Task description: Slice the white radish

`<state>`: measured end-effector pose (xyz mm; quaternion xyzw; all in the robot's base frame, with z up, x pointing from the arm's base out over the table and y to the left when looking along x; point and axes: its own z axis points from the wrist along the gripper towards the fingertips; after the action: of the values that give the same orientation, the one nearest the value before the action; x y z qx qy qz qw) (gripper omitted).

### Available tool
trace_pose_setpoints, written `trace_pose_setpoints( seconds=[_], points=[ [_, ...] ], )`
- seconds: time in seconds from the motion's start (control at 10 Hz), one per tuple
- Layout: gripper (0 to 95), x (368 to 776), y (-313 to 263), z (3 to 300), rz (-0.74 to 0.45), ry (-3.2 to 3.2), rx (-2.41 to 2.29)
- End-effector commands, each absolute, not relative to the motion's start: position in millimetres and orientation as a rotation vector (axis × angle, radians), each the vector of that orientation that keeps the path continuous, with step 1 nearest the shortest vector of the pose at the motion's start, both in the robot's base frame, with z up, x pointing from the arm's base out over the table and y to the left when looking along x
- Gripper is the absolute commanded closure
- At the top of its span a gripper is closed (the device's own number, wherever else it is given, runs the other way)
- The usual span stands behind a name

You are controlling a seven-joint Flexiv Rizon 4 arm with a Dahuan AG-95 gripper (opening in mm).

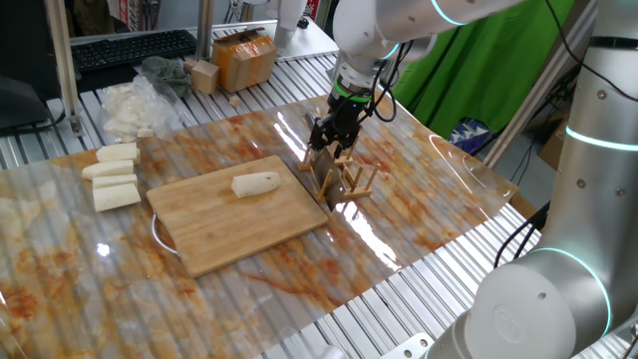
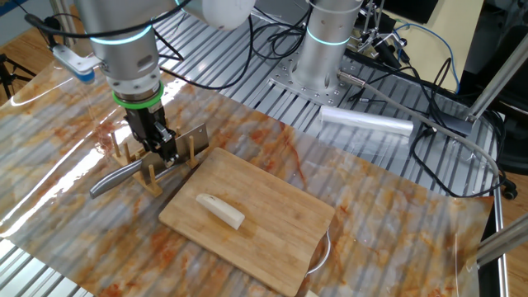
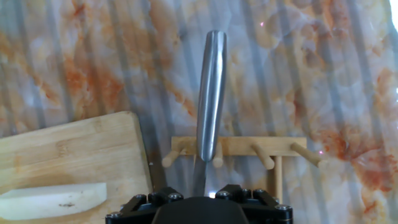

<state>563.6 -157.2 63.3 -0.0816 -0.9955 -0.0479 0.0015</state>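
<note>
You see gripper (image 2: 162,145) hanging over knife (image 3: 210,99) in wooden rack (image 3: 239,148); finger spread not visible, cannot tell. Knife handle runs away from the cutting board (image 1: 234,214). White radish (image 1: 255,184) piece lies mid-board, beside rack.

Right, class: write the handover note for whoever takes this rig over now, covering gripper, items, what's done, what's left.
Gripper: pointing down over the knife in the wooden rack; whether open or gripping is unclear.
White radish: a cut piece, lying on the cutting board beside the rack.
Done: some radish cut.
Left: take the knife from the rack, slice the radish on the board.
</note>
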Motion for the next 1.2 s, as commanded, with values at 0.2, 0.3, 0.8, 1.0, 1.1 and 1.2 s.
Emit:
trace_pose_setpoints(
  seconds=[0.2,0.3,0.8,1.0,1.1,1.2],
  points=[
    [57.0,562,-157,57,-0.159,-3.126,-0.266],
    [57.0,562,-156,52,-0.164,-3.128,-0.27],
    [57.0,562,-157,41,-0.193,-3.131,-0.273],
    [57.0,562,-157,37,-0.199,-3.132,-0.275],
    [57.0,562,-157,36,-0.201,-3.132,-0.274],
    [57.0,562,-157,35,-0.203,-3.132,-0.272]
  ],
)
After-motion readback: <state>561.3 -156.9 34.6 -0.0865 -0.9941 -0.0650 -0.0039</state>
